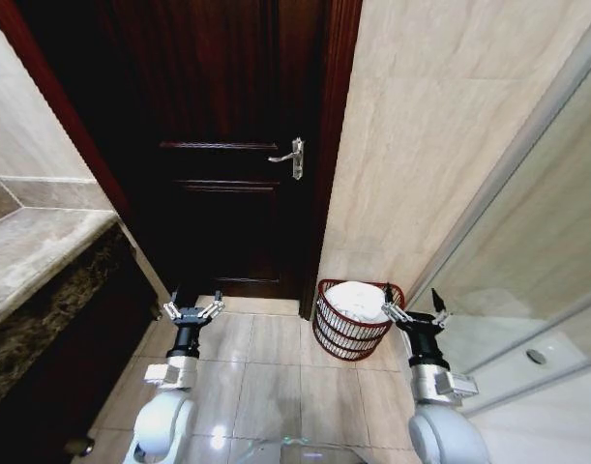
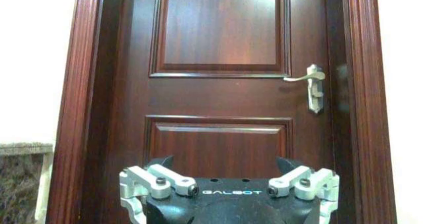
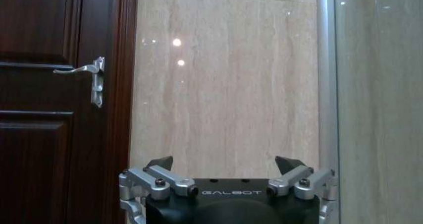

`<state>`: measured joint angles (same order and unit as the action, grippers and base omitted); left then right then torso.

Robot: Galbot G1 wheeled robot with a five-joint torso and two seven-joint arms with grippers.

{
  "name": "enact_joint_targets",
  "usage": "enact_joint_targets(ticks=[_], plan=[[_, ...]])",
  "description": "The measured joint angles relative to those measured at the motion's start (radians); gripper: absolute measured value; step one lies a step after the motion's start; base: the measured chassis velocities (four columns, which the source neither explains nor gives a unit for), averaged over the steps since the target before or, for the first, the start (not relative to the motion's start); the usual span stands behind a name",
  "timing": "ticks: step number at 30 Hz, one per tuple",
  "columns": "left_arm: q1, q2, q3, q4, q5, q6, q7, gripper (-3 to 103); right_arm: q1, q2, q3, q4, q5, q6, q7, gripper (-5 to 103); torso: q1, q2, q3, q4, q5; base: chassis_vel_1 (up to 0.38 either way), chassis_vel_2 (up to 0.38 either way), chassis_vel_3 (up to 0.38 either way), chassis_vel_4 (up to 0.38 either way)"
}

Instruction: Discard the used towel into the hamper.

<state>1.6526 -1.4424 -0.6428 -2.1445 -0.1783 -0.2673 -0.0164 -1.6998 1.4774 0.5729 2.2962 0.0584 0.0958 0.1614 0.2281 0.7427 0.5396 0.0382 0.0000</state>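
The hamper [image 1: 345, 340], a small round reddish-brown open-weave basket, stands on the tiled floor against the wall to the right of the door. A white towel [image 1: 357, 301] lies bundled inside it, filling the top. My right gripper [image 1: 414, 313] hangs open just to the right of the hamper's rim, holding nothing. Over the floor in front of the door, well left of the hamper, my left gripper [image 1: 192, 309] is open and empty too. In the left wrist view the left gripper [image 2: 225, 163] faces the door. The right gripper [image 3: 225, 163] faces the beige wall in the right wrist view.
A dark wooden door [image 1: 227, 145] with a metal lever handle [image 1: 289, 157] is shut straight ahead. A stone counter [image 1: 34, 251] runs along the left. A glass shower partition [image 1: 527, 290] stands on the right. Beige floor tiles [image 1: 266, 372] lie between the arms.
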Motion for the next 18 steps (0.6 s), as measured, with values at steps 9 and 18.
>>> enact_joint_targets(ticks=[9, 18], plan=[[-0.005, 0.013, -0.002, -0.015, -0.001, 0.015, 0.0, 100, -0.002, 0.001, 0.0, -0.001, 0.0, 0.001, 0.0, 100, 0.011, 0.026, 0.014, 0.0, 0.0, 0.0, 0.0, 0.0, 0.0], [-0.005, 0.011, -0.002, -0.035, -0.001, 0.031, -0.001, 100, -0.002, 0.0, -0.004, 0.002, -0.005, 0.001, 0.0, 100, 0.024, 0.056, 0.032, 0.0, 0.0, 0.0, 0.0, 0.0, 0.0]])
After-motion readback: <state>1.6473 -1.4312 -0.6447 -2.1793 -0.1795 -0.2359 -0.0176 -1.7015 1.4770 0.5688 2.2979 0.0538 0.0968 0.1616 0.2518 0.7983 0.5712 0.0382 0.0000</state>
